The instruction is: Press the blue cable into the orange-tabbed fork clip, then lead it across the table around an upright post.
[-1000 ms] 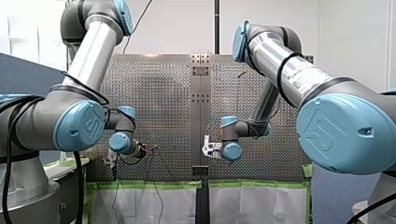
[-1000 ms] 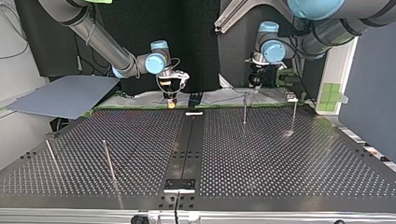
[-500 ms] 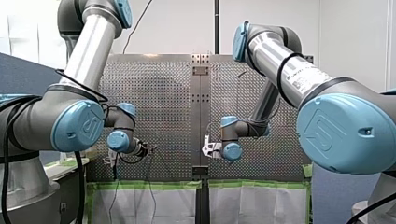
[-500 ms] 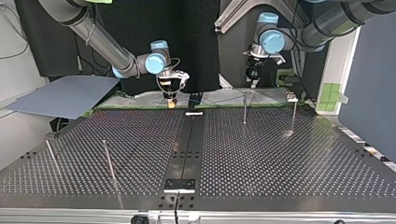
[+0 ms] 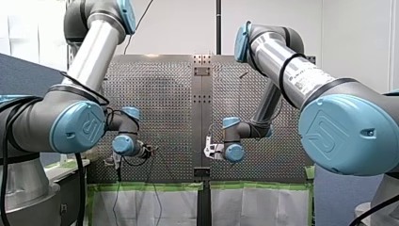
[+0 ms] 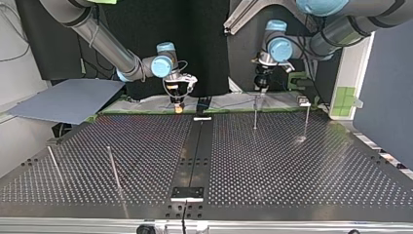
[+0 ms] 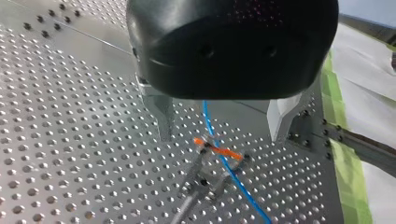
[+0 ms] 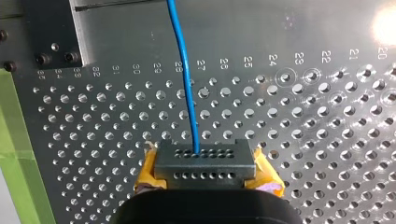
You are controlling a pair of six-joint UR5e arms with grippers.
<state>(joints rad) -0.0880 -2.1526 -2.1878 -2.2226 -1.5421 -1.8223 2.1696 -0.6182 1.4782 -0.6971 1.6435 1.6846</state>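
Presently, left end effector (image 7: pixel 220 135): held apart astride fork clip (image 7: pixel 218 150).
Right end effector (image 8: pixel 205 161): clamped on blue cable (image 8: pixel 184 70).
Blue cable: best centred and pulled taut.

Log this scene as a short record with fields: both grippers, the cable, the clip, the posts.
right gripper: yellow pads, shut on blue cable
fork clip: orange tab, cable crosses it; seating unclear
left gripper: open, straddling the cable, over the clip
upright posts: four in the top view
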